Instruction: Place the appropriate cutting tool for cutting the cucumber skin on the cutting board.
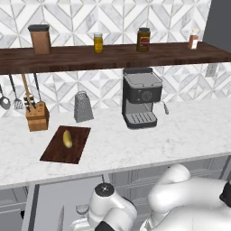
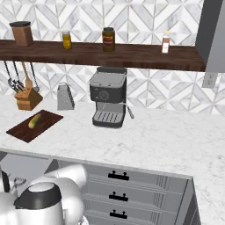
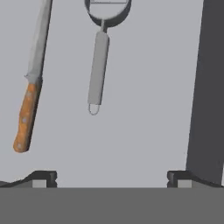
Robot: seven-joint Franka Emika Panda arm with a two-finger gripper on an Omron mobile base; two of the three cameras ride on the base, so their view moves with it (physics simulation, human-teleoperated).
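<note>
the gripper [image 3: 112, 177], fingers wide apart and empty, hangs over what seems an open drawer; centre on the peeler [image 3: 98, 65] handle, avoiding the knife [image 3: 30, 83] beside it.

White marble worktop [image 1: 189, 131] runs under a wall of grey-and-white geometric tile [image 1: 90, 18], with a dark wood shelf [image 1: 113, 56] carrying jars. A dark espresso machine [image 1: 141, 97], a metal box grater [image 1: 83, 107] and a tan knife block [image 1: 37, 116] stand along the back. Grey drawer fronts with black handles [image 2: 118, 176] sit below the worktop edge.
</note>
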